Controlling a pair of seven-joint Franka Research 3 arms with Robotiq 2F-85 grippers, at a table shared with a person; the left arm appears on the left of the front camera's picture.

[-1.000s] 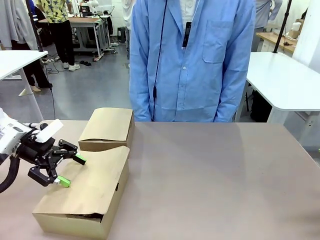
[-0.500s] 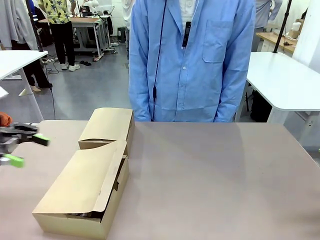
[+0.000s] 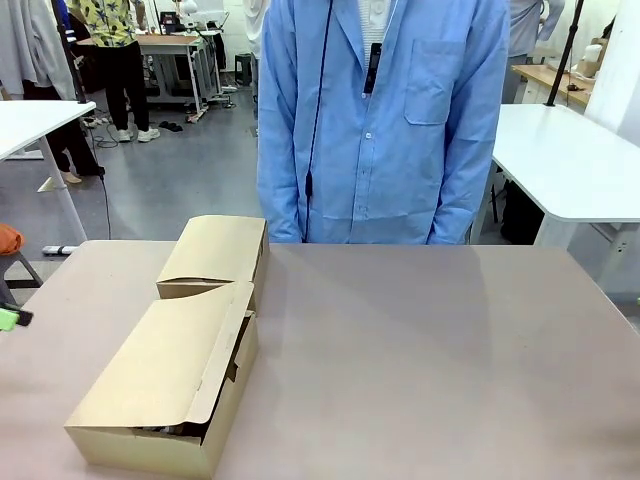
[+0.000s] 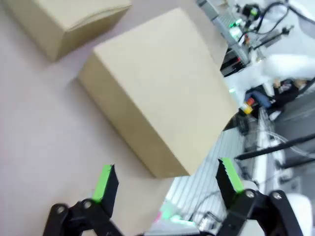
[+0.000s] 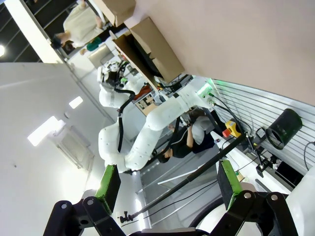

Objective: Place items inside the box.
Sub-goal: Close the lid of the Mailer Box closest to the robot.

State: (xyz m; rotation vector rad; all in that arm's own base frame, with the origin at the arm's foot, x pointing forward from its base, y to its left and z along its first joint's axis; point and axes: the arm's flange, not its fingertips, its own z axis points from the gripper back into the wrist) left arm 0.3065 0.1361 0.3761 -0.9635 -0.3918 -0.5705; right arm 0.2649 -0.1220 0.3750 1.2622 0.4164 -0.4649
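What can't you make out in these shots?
- Contents of the near box: front view, its flap covers them, leaving a dark gap.
- Left gripper: front view, cut by the left edge.
- Far box: left wrist view, cut by the top edge, blurred.

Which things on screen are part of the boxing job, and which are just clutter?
Job:
- partly closed cardboard box near the front
- left gripper, open, pulled back off the table's left edge
- right gripper, open, empty

Just there:
- second cardboard box behind it
- person in a blue coat, hands down
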